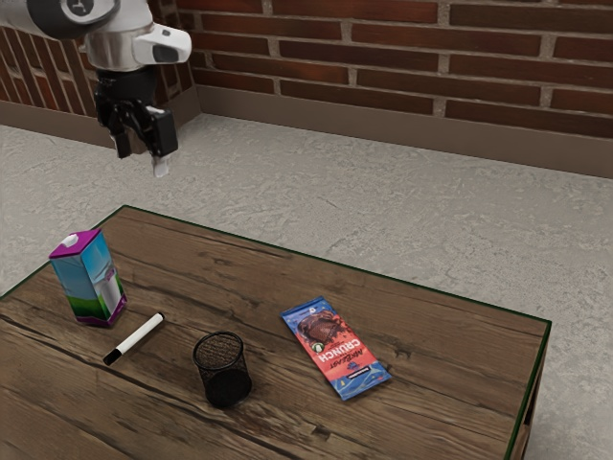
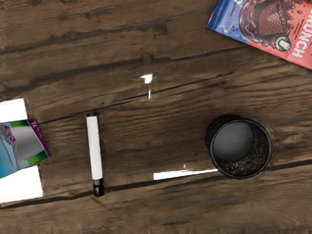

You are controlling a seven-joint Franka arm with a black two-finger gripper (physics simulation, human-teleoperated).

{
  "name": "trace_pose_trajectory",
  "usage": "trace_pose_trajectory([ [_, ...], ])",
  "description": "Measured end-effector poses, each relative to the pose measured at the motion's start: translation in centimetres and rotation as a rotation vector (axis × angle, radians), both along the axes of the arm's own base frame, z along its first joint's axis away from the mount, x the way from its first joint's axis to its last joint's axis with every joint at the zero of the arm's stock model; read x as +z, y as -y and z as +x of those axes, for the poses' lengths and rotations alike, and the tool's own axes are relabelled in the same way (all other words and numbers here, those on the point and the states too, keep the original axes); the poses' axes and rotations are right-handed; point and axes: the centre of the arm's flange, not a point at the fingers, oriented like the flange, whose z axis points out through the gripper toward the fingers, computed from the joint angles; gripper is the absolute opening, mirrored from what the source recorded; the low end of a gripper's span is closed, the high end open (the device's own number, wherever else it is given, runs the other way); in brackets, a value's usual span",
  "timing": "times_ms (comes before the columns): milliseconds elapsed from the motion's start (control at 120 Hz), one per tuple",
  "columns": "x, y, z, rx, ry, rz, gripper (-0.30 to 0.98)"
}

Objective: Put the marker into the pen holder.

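Pen holder [image 1: 227,386] nearest us, upright | marker [image 1: 140,337] lying near it, white barrel, black ends | our gripper [image 1: 142,160] well above it, spread wide, empty! | exterior view gives brick wall [image 1: 393,59] beyond it; wrist view, a white streak [image 2: 183,174] beside it

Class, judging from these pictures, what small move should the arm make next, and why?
Probably lower the pincer toward the marker: its fingers stand apart with nothing between them, high above the table, while the marker lies on the wood between the carton and the upright pen holder.
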Motion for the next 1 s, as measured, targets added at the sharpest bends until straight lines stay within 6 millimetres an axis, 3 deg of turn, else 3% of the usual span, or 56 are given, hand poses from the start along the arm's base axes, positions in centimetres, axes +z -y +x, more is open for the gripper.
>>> trace_pose_trajectory([
  [33,-1.7,-0.3,-0.2,0.021,-0.049,0.005,0.57],
  [83,-7.3,-0.8,-1.5,0.039,-0.151,0.014,0.5],
  [158,-17.1,-5.8,-4.6,0.13,-0.278,-0.015,0.46],
  [192,-20.5,-8.1,-5.8,0.176,-0.301,-0.04,0.45],
  [258,-25.1,-10.3,-7.3,0.224,-0.303,-0.07,0.44],
  [325,-28.4,-11.3,-7.7,0.247,-0.294,-0.078,0.44],
  [467,-33.3,-11.9,-8.1,0.255,-0.238,-0.083,0.43],
  [558,-35.7,-13.4,-6.9,0.269,-0.171,-0.089,0.43],
  [733,-37.7,-15.2,-4.6,0.231,-0.064,-0.076,0.42],
  [1000,-39.2,-14.9,-5.5,0.135,-0.01,-0.082,0.37],
])
